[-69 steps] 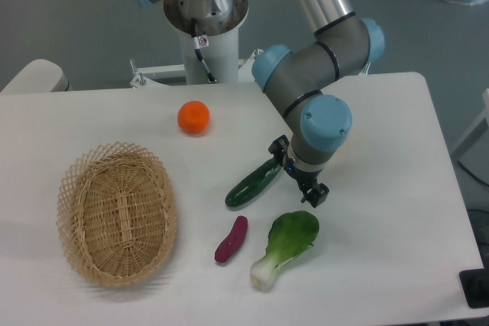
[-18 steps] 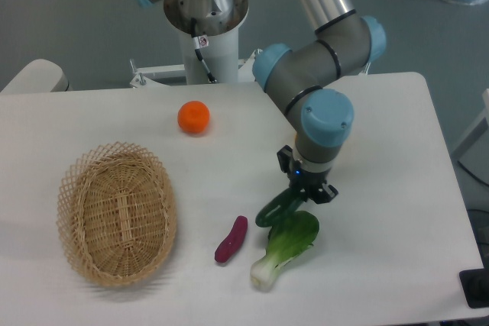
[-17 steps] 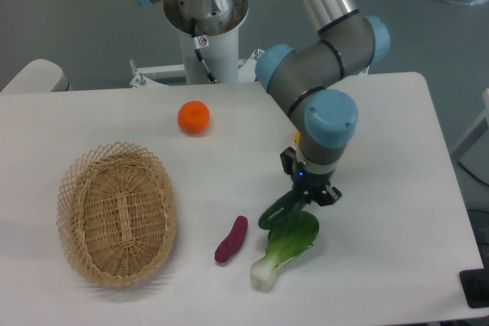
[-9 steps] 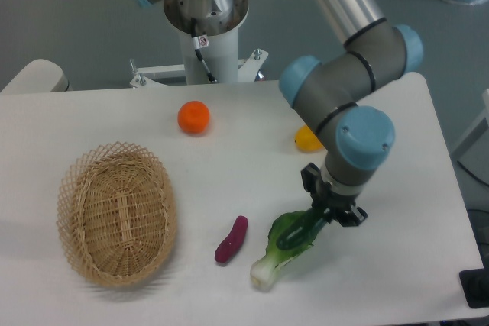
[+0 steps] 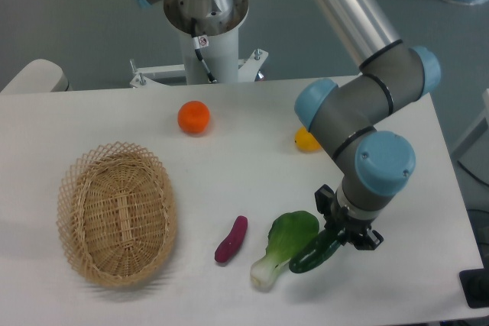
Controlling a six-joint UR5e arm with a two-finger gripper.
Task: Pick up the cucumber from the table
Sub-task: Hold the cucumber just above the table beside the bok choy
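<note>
The gripper (image 5: 345, 232) sits in the lower right of the frame, under the blue-capped wrist of the arm (image 5: 367, 120). Its fingers are clamped on the upper end of the cucumber (image 5: 314, 250). The cucumber hangs tilted from the gripper, its free end pointing down and to the left, just right of the bok choy (image 5: 284, 247). Whether the cucumber's lower end touches the table (image 5: 229, 150) cannot be determined from this view; a faint shadow lies beneath it.

The bok choy lies on the table at lower centre, its leafy end to the upper right and its white base to the lower left. Its leaf edge appears to touch or overlap the cucumber. The purple sweet potato (image 5: 231, 239) lies just left of the bok choy, apart from it.

A woven basket (image 5: 117, 212) stands on the left side of the table. An orange (image 5: 194, 117) rests at upper centre, well apart from the other produce. A small yellow fruit (image 5: 306, 140) lies right of centre, partly hidden behind the arm's elbow joint. The robot base (image 5: 205, 13) stands at the top of the frame, behind the table's far edge.
</note>
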